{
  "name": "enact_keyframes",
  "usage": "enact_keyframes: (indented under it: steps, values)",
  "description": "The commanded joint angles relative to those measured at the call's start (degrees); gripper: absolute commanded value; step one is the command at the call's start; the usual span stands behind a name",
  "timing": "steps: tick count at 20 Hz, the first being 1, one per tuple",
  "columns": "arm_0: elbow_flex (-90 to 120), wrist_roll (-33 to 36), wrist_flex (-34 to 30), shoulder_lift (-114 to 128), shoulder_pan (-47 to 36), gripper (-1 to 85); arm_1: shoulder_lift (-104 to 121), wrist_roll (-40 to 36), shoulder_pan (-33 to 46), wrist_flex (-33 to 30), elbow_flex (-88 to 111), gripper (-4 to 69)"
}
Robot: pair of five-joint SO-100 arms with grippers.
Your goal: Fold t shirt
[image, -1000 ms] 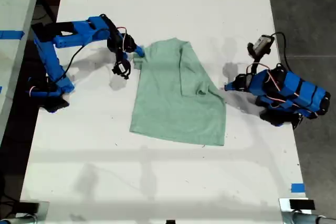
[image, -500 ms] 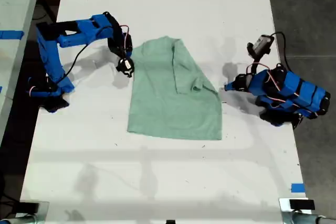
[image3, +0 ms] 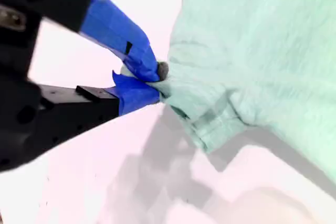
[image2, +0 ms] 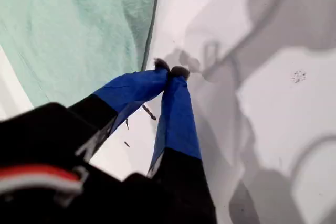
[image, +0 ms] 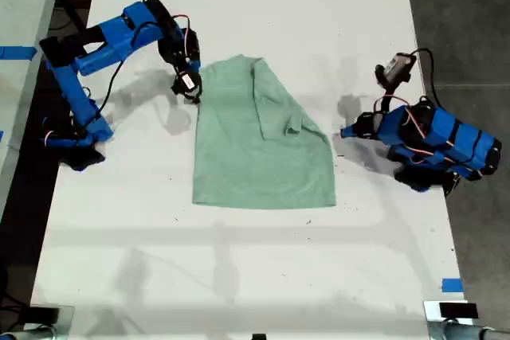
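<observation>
Pinching the t shirt (image: 259, 145) at its edge is my second pincer (image3: 152, 82), jaws closed on a bunched bit of cloth near a hem or sleeve; in the exterior view that's the arm at the left, tip at the shirt's upper-left corner. My first pincer (image2: 170, 72) has jaws closed on nothing, tips just off the shirt's edge over bare surface (image: 239, 276); its arm sits tucked at the exterior view's right. Shirt lies mid-surface btwn the two arms, mostly flat. Progress, as I judge it: approx one side w/ sleeve already folded in over the body, a flap visible down the middle. Left: other side, then bottom-up fold. Prob. less than half done. Can't tell sleeve vs. hem at the grip.
</observation>
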Motion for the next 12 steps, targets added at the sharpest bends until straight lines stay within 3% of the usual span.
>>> enact_keyframes:
  steps: [1,4,8,9,10,12]
  values:
    - [-13.89,-1.41,1.41,-2.81,5.80,-0.3,0.62,-0.79,0.00,-0.97,3.08,1.2]
    - [-22.50,-1.58,-1.76,-7.65,12.04,-0.3,0.62,-0.79,-0.09,-0.97,3.08,1.2]
    - [-22.68,0.35,-14.68,-11.34,21.53,-0.3,0.62,-0.79,0.00,-0.97,3.08,1.2]
    - [-23.29,1.85,-17.49,-13.54,23.91,15.9,0.62,-0.88,0.09,-0.97,3.08,1.2]
    - [-23.73,1.32,-18.11,-15.03,24.70,26.4,0.62,-0.88,0.09,-0.97,3.08,1.2]
    - [-23.55,2.90,-16.26,-14.59,23.73,27.8,0.62,-0.70,-0.09,-0.97,3.08,1.2]
